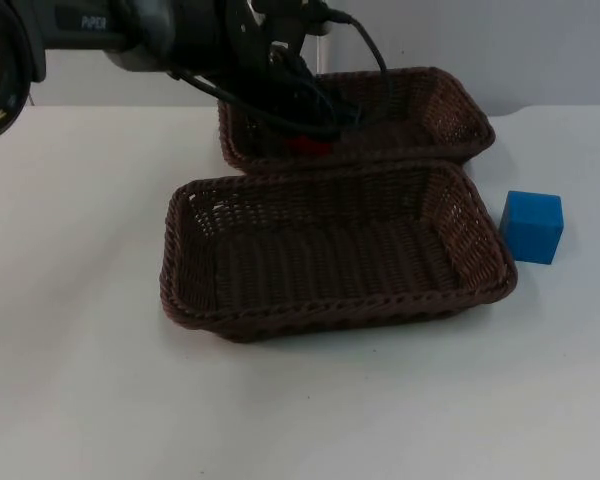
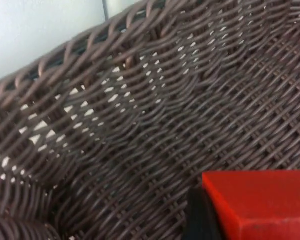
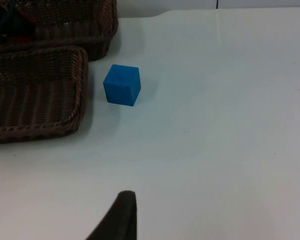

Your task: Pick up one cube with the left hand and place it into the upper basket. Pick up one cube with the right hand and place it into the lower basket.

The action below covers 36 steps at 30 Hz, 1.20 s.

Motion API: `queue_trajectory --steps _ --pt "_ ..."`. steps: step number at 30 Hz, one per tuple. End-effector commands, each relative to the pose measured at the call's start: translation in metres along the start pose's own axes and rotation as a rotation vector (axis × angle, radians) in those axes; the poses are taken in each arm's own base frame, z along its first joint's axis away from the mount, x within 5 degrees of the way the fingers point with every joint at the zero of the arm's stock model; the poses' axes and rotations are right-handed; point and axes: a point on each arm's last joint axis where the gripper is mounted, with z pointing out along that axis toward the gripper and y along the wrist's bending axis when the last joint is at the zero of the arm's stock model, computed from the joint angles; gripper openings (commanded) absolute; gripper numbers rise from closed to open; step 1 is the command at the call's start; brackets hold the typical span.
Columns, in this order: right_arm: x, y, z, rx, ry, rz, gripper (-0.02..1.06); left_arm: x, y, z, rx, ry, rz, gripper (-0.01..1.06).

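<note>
The lower basket point(image 1: 335, 250), a brown wicker tray, lies nearest and holds nothing. I take it as the landmark. Just beside its right rim, standing on the white table point(image 1: 80, 400) and apart from the wicker, is the blue cube point(image 1: 532, 226). The right wrist view looks across bare table at this cube point(image 3: 122, 85); the right gripper waits, and with only 1 fingertip point(image 3: 121, 215) in sight I cannot tell how wide its pincer stands.

Directly behind the lower basket, rims touching or nearly so, is the upper basket point(image 1: 450, 110). The left gripper point(image 1: 305, 140) reaches down into it with the red cube point(image 1: 308, 146) low inside, close to the rim facing the lower basket. In the left wrist view the red cube point(image 2: 260, 202) sits against a black finger point(image 2: 200, 217) above the woven floor point(image 2: 140, 140), so the pincer seems to be holding it.

The step in hand looks like the release. It would go best with the cube lowered until it rests on the weave, the fingers then parted fully, and the arm lifted straight up clear of the wall.

Whether the cube already touches the floor is hidden. The arm covers the upper basket's left part, and the second left finger is cut off.
</note>
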Motion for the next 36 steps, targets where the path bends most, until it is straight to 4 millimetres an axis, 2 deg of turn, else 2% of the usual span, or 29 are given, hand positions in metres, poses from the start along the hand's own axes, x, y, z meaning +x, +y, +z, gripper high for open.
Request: queue_trajectory --steps 1,3,4,6,7,10,11,13,14,18,21,24,25,28,29,30,32,36 --pt "0.0 0.0 0.0 0.0 -0.008 -0.001 1.05 -0.005 -0.001 -0.002 -0.004 -0.026 0.006 0.0" --pt "0.0 0.0 0.0 0.0 -0.008 -0.001 1.05 -0.004 -0.002 -0.002 0.0 -0.016 0.004 0.08" --pt "0.0 0.0 0.0 0.0 -0.008 -0.001 1.05 -0.003 -0.002 -0.002 0.006 0.003 0.004 0.2" --pt "0.0 0.0 0.0 0.0 -0.008 -0.001 1.05 -0.002 -0.002 -0.002 0.007 0.008 0.004 0.23" --pt "0.0 0.0 0.0 0.0 -0.008 -0.001 1.05 -0.002 -0.002 -0.002 0.01 0.011 0.001 0.39" --pt "0.0 0.0 0.0 0.0 -0.008 -0.001 1.05 -0.002 -0.003 -0.002 0.02 0.01 -0.024 0.7" --pt "0.0 0.0 0.0 0.0 -0.008 -0.001 1.05 -0.002 -0.003 -0.002 0.02 0.01 -0.024 0.7" --pt "0.0 0.0 0.0 0.0 -0.008 -0.001 1.05 -0.005 -0.004 -0.006 0.026 0.014 -0.025 0.87" --pt "0.0 0.0 0.0 0.0 -0.008 -0.001 1.05 -0.008 -0.005 -0.009 0.029 0.01 -0.029 0.91" --pt "0.0 0.0 0.0 0.0 -0.008 -0.001 1.05 -0.019 -0.006 -0.02 0.033 -0.01 -0.028 0.99" --pt "0.0 0.0 0.0 0.0 -0.008 -0.001 1.05 -0.031 -0.007 -0.032 0.038 -0.028 -0.025 0.99" --pt "0.0 0.0 0.0 0.0 -0.008 -0.001 1.05 -0.054 -0.011 -0.063 0.053 -0.052 -0.015 0.99" --pt "0.0 0.0 0.0 0.0 -0.008 -0.001 1.05 -0.054 -0.011 -0.063 0.053 -0.052 -0.015 0.99" --pt "0.0 0.0 0.0 0.0 -0.008 -0.001 1.05 -0.074 -0.016 -0.096 0.073 -0.049 0.004 0.99" --pt "0.0 0.0 0.0 0.0 -0.008 -0.001 1.05 -0.078 -0.018 -0.105 0.079 -0.047 0.008 0.99" --pt "0.0 0.0 0.0 0.0 -0.008 -0.001 1.05 -0.078 -0.018 -0.105 0.079 -0.047 0.008 0.99" --pt "0.0 0.0 0.0 0.0 -0.008 -0.001 1.05 -0.089 -0.019 -0.127 0.087 -0.051 0.02 0.99" --pt "0.0 0.0 0.0 0.0 -0.008 -0.001 1.05 -0.096 -0.019 -0.141 0.091 -0.06 0.021 0.99"
